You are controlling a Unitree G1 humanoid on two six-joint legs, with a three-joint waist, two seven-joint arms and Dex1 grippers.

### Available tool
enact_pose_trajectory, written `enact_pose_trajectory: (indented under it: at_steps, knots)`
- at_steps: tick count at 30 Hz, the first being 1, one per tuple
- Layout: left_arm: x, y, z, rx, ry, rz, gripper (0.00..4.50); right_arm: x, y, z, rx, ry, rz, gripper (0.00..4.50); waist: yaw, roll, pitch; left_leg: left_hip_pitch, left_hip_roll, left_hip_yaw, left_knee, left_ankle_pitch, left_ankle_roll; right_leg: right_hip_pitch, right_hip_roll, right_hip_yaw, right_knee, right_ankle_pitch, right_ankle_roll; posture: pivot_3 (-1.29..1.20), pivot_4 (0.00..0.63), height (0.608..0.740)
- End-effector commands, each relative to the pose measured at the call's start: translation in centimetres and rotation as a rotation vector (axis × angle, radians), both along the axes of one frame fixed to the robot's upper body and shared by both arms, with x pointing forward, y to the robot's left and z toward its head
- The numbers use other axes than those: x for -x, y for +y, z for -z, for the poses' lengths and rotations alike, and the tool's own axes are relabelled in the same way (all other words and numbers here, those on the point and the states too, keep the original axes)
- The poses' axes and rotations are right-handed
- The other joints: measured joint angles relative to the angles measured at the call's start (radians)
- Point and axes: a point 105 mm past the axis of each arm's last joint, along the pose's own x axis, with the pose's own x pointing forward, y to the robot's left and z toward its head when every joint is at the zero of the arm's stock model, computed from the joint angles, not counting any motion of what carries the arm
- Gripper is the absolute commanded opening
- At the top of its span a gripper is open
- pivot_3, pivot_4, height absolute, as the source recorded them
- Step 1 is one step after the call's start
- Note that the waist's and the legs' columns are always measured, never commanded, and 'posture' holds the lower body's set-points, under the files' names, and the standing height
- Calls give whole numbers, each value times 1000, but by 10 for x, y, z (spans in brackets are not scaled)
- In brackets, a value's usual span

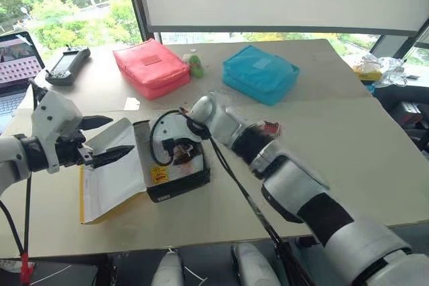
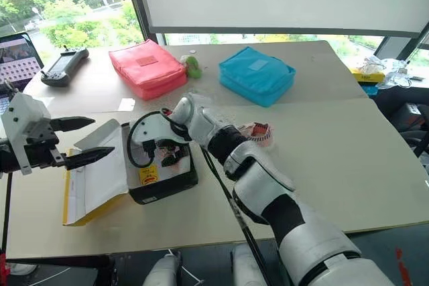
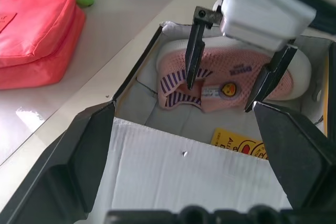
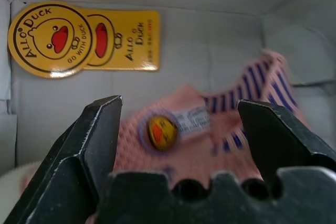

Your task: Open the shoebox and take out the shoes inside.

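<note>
With its lid folded flat toward the table's left edge, the shoebox sits open near the front edge, and a pink shoe lies inside on the white floor beside a yellow duck tag. The right gripper hangs inside the box with its fingers spread wide either side of the shoe's upper, holding nothing. The left gripper hovers over the lid, fingers equally wide and empty.

My worry is the box walls: there's little room round the shoe, so a finger could catch the cardboard, shove the light box toward the front edge, or drag it up with the shoe. A pinch on the soft tongue alone might slip. A second shoe seems to lie on the table just behind the right arm, where it could get knocked. The red pouch and blue pouch sit well back; open table lies to the right.
</note>
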Motion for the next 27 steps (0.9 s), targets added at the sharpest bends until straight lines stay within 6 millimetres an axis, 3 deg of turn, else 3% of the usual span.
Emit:
enact_pose_trajectory:
  at_steps: [1,6,7,18,23,27]
  knots:
    - [5,1,-11,-34,-54,-8,4500,-13,-15,21,74,-53,48,4106,0,-1,-1,1,0,0,0,0,0,1,0,0,0,-1,-1,0,150,737]
    - [7,3,-12,-38,-55,-21,4500,-14,-23,39,133,-48,49,4106,-1,-3,-2,9,0,0,0,-5,-7,6,0,0,2,-4,-8,0,150,737]
    - [7,3,-12,-38,-56,-22,4500,-14,-23,40,132,-40,52,3594,0,-3,-2,12,0,0,0,-5,-8,9,0,0,2,-4,-9,0,150,737]
    - [5,3,-14,-46,-64,-20,4500,-13,-12,30,93,-63,38,57,-2,-7,-4,18,0,0,-1,-6,-9,15,0,0,0,-6,-10,0,150,737]
    - [2,2,-14,-45,-67,-16,4500,-9,-3,15,33,-88,-27,57,-3,-7,-4,17,0,0,-1,-6,-9,14,0,0,0,-6,-10,0,150,737]
    - [1,2,-15,-42,-73,-16,4500,-5,3,-16,-72,-72,-57,57,-2,-7,-4,12,0,0,-1,-5,-9,10,0,0,1,-6,-10,0,150,737]
